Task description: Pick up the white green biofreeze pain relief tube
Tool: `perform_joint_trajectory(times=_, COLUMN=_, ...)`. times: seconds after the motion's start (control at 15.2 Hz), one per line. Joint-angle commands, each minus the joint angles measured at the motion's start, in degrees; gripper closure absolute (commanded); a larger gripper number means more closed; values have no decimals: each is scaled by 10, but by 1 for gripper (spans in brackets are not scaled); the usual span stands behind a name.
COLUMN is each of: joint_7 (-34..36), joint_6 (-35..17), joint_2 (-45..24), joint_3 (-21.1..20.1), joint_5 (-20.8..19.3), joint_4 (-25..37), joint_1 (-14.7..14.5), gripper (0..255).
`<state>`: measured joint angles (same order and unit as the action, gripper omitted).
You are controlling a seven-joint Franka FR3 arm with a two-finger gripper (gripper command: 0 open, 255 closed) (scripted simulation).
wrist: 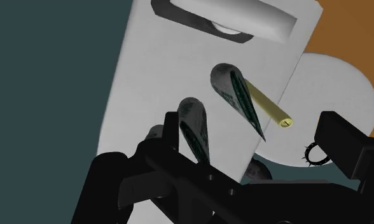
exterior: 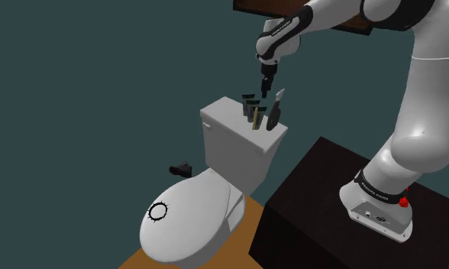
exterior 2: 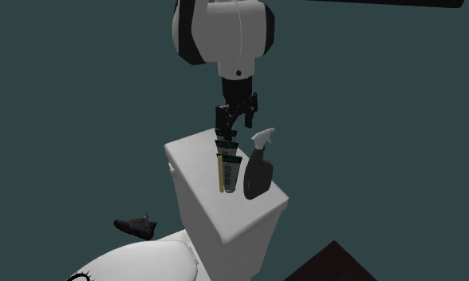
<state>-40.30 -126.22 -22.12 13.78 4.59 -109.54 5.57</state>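
Note:
Three white tubes with green markings stand upright on the white toilet tank lid (exterior: 223,115). The tubes are one behind the other (exterior 2: 232,172); the wrist view has two of them as the nearer tube (wrist: 195,127) and the farther tube (wrist: 235,94). My black gripper (exterior 2: 229,126) hangs just above them, pointing down, and in the shoulder view the gripper (exterior: 266,89) is over the tubes (exterior: 250,107). In the wrist view the gripper (wrist: 230,159) is open, its fingers wide apart, and the nearer tube lies between them untouched.
A yellow stick (exterior 2: 219,172) leans beside the tubes and a dark spray bottle (exterior 2: 259,169) stands close on the second exterior view's right. Below is the toilet seat lid (exterior: 185,222) with a black ring (exterior: 159,212). A black shoe (exterior: 182,169) lies on the floor. My dark stand (exterior: 322,206) is beside the toilet.

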Motion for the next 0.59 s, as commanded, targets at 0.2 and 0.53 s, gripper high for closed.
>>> perform_joint_trajectory(times=0.2, joint_7=-32, joint_6=11, joint_2=-120, joint_3=-11, joint_5=16, joint_4=123, joint_1=25, gripper=0)
perform_joint_trajectory(times=0.53, joint_7=-34, joint_6=-10, joint_2=-141, joint_3=-15, joint_5=21, joint_4=124, joint_1=28, gripper=0)
